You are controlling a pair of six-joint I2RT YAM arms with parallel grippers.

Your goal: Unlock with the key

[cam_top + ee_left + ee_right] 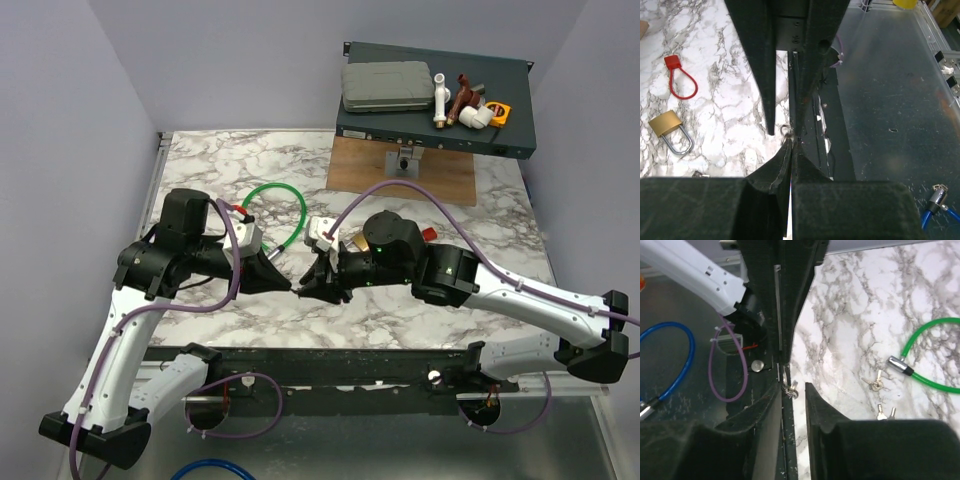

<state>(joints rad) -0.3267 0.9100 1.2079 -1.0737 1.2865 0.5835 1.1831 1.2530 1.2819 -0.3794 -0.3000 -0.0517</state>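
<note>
The key (790,388), a tiny metal key on a small ring, hangs high above the table's near edge. My left gripper (792,139) is shut, and the key's ring (785,131) pokes out at its tips. My right gripper (794,385) faces it tip to tip, jaws slightly open around the key; its left finger (771,405) is close beside the ring. From above, the left gripper (288,286) and right gripper (312,285) meet at the front middle. A brass padlock (666,124) with a silver shackle lies flat on the marble, away from both grippers.
A red cord loop (677,80) with a red tag lies near the padlock. A green cable loop (290,195) and loose metal keys (875,384) lie further back. A dark box (430,100) of parts stands at the back right. A blue cable (670,360) lies below the table edge.
</note>
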